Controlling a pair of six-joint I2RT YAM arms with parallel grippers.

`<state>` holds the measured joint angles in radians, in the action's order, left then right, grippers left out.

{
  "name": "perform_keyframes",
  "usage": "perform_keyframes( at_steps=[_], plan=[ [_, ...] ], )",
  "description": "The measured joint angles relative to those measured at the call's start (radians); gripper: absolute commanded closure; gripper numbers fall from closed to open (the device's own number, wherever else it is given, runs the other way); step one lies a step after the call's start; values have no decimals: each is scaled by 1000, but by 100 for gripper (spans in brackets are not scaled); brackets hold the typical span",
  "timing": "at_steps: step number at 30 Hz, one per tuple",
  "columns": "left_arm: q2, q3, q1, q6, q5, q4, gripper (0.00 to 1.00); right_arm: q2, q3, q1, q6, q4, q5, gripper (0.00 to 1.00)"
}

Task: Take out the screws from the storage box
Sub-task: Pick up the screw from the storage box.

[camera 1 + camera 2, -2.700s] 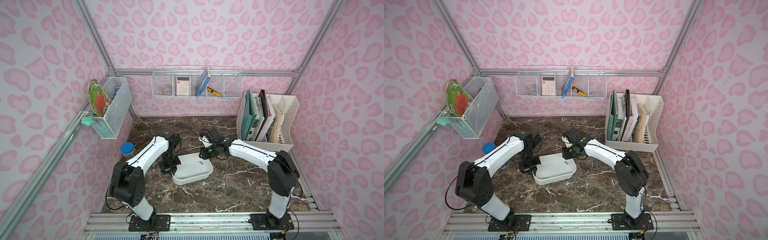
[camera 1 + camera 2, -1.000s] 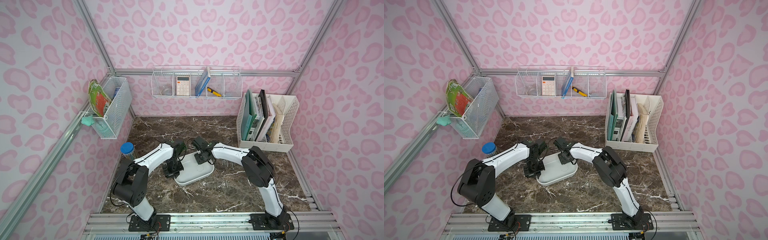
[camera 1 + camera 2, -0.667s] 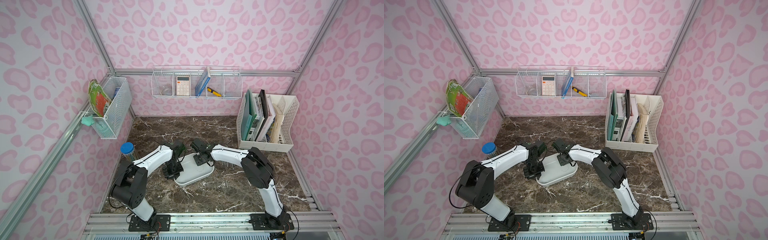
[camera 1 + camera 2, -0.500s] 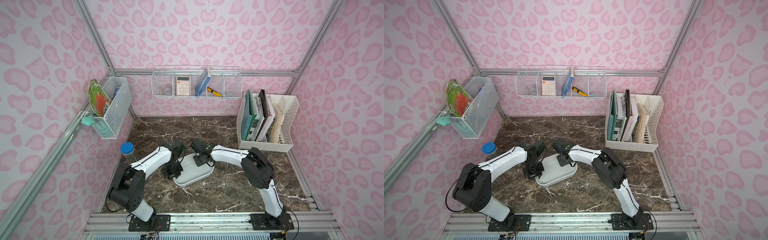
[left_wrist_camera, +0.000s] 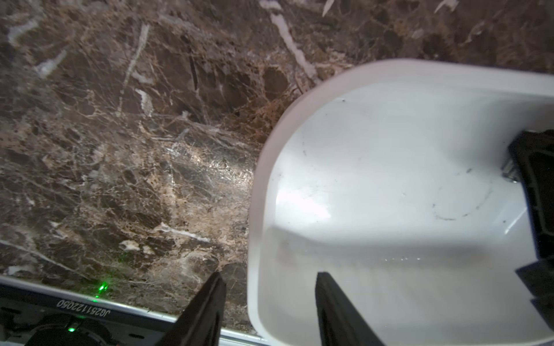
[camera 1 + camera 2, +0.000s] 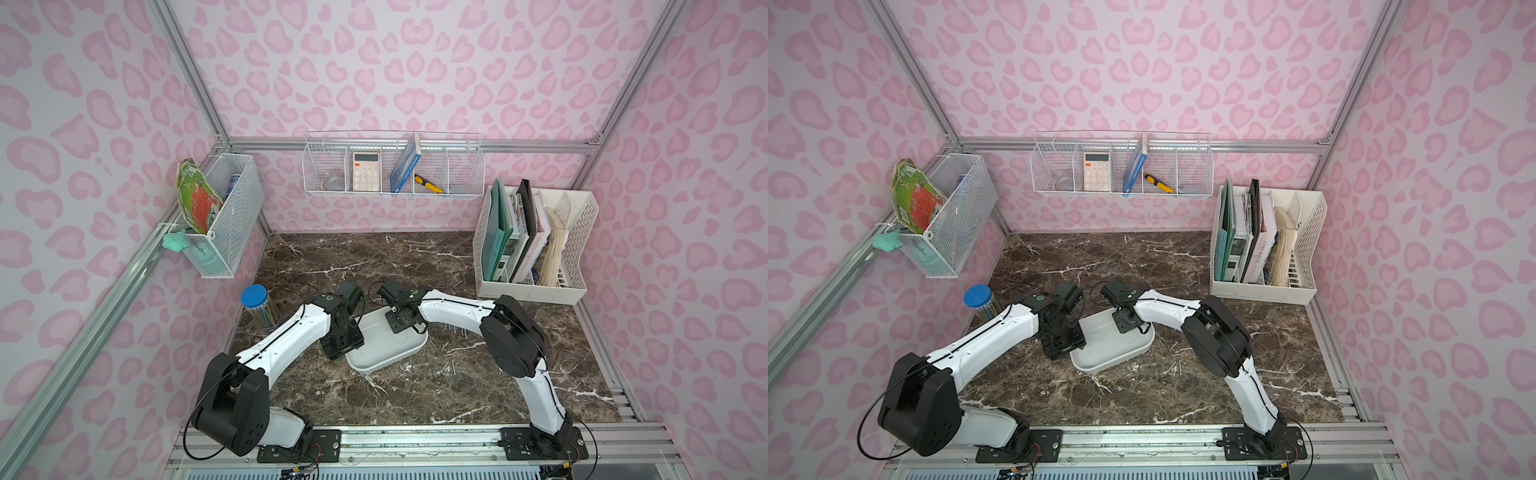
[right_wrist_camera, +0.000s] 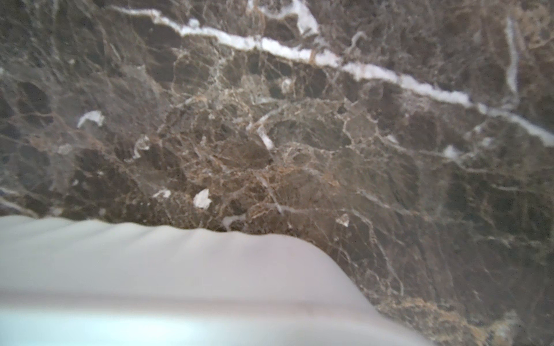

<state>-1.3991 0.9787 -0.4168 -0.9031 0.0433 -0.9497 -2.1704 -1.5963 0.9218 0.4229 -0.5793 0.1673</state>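
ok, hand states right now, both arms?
Left hand: open, astride the storage box wall, not clamping it.
Right hand: down in the storage box, jaws hidden, cannot tell.

Both white arms stretch forward and bend inward, the left hand (image 5: 266, 287) pointing down with its fingers (image 5: 209, 299) parted, the right hand (image 6: 401, 323) pointing down near it, its fingers hidden from view.
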Motion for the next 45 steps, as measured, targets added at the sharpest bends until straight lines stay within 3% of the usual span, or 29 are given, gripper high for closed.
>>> perform_keyframes(
  at_steps=[8, 16, 25, 29, 34, 45],
  plan=[
    [82, -37, 5, -16, -18, 35, 46, 20, -10, 1, 3, -79, -6, 100],
    [78, -53, 11, -34, -22, 40, 46, 22, -18, 0, 16, -135, -12, 99],
    [69, -55, 11, -36, -20, 51, 47, 18, -14, -1, 19, -142, -3, 85],
    [70, -60, 11, -37, -15, 60, 47, 19, 7, -2, 26, -130, -5, 83],
    [70, -80, 11, -38, -12, 74, 48, 22, 23, 0, 40, -115, -7, 96],
    [55, -85, 11, -40, -6, 77, 47, 19, -10, -8, 44, -125, -20, 98]
  ],
)
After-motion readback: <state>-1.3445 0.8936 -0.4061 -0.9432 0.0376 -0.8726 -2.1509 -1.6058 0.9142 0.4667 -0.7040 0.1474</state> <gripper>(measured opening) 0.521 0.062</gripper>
